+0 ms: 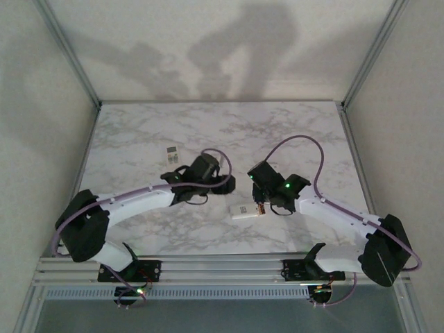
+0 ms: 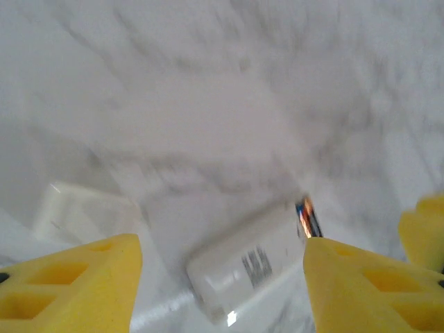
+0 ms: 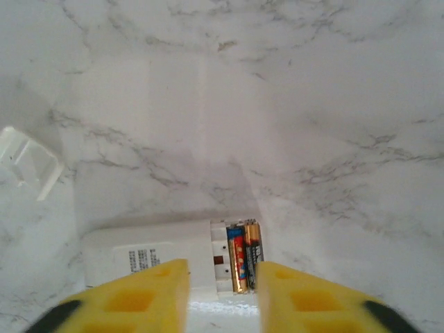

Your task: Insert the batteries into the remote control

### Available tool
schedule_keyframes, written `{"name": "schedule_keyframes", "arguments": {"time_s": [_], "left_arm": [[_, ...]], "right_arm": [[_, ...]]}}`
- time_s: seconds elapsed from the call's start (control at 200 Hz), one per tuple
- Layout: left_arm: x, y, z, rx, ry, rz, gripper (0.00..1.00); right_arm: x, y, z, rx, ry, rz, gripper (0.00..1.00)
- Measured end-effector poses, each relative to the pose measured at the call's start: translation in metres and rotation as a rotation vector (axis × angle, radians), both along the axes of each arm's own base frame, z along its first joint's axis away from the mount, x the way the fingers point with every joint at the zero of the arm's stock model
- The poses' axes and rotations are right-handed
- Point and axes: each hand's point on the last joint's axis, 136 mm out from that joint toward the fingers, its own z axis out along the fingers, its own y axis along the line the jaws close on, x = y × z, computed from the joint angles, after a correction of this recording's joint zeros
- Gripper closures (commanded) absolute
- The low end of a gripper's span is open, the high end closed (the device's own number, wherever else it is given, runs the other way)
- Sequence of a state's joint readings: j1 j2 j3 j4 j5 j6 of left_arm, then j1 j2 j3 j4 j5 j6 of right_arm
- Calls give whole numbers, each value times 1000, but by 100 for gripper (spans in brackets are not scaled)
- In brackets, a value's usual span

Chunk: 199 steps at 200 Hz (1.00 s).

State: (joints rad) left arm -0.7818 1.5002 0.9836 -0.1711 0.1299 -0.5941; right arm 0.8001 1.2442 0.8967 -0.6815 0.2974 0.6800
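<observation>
While the remote control [image 3: 149, 257] lies back-up on the counter [image 3: 277, 104] with both batteries [image 3: 244, 257] in its end recess, the right fingers [image 3: 139, 295] hover slightly parted above it, and the left fingers [image 2: 76, 277] stand wide open, empty.

The far half of the table [image 1: 305, 132] lies open, while the right gripper [image 3: 222, 295] hangs over the battery end of the remote control [image 1: 244, 213], with the left gripper [image 2: 222, 274] and a white piece [image 1: 173, 153] off to its left.

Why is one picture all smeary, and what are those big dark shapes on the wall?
Left wrist view: blurry all over, so the remote control looks smeared. Right wrist view: sharp, the batteries show clearly. Top view: those shapes are shadows on the back wall.
</observation>
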Motion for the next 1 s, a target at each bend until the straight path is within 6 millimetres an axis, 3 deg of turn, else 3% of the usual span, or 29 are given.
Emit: {"name": "schedule_keyframes", "arguments": {"time_s": [0.085, 0.175, 0.365, 0.586, 0.801, 0.996], "left_arm": [[22, 13, 3, 25, -8, 70, 35], [35, 18, -14, 79, 25, 108, 31], [30, 25, -67, 242, 110, 96, 21], [21, 21, -86, 385, 101, -84, 8], [11, 26, -109, 490, 131, -184, 14], [7, 26, -120, 540, 135, -225, 28]], "right_arm": [[6, -6, 2, 5, -2, -28, 57], [10, -12, 1, 14, 5, -56, 54], [13, -17, 0, 32, 21, -81, 53], [11, -14, 0, 50, 35, -69, 52], [11, -13, 2, 67, 36, -70, 51], [11, -14, 3, 70, 36, -70, 50]]}}
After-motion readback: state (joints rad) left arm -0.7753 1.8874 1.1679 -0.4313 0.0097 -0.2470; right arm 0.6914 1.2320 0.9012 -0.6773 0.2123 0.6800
